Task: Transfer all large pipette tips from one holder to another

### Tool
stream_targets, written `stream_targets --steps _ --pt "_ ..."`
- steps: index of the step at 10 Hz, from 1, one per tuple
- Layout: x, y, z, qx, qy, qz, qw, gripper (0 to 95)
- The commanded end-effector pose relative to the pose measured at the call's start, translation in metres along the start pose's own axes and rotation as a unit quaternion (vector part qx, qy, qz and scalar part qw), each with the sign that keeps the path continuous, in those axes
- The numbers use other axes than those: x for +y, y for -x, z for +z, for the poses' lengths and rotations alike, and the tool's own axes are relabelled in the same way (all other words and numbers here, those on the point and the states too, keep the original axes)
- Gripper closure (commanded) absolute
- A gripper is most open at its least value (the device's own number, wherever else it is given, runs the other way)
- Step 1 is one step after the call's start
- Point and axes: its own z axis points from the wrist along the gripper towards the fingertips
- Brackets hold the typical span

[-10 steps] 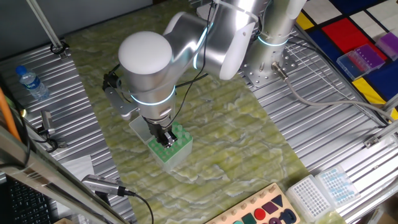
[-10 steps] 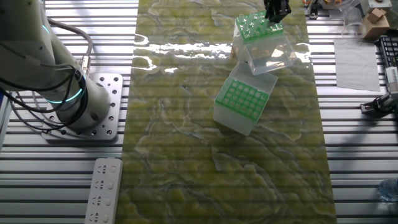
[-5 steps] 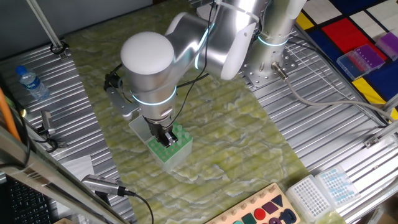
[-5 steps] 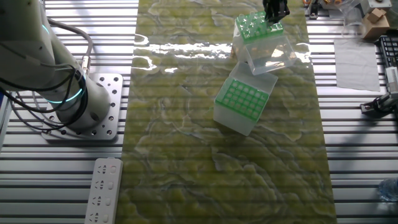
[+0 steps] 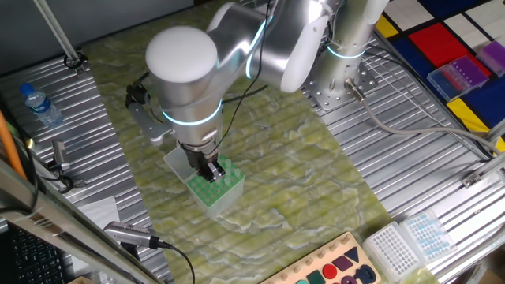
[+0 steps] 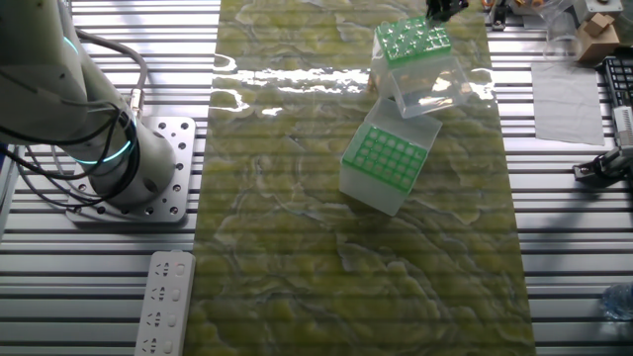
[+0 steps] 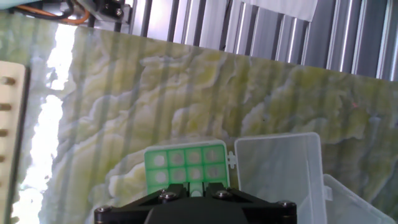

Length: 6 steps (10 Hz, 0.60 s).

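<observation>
Gripper point(image 5: 208, 170) over the green rack point(image 5: 215, 181) (grip state unclear), apparently mid-pickup; next, carry a tip to the second rack point(image 6: 387, 158).

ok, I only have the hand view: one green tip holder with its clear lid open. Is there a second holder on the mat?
Observer: Yes. The other fixed view shows a second green-topped holder on the mat, beside the open lid of the first holder, on the side toward the arm's base.
Operator: Fingers on anything? I only see the hand's body.
Observer: In one fixed view the gripper hangs over the first holder's green top. It is too small to tell whether it is open, shut or holding a tip.
</observation>
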Motion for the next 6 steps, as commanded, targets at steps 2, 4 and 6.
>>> stream_targets --steps 2,4,6 --pt "0.011 0.002 -0.04 0.002 -0.001 -0.01 0.9999 95.0" --pt "0.014 0.005 -0.061 0.008 0.001 -0.014 0.9999 95.0" --pt "0.012 0.01 -0.081 0.015 0.003 -0.024 0.9996 95.0"
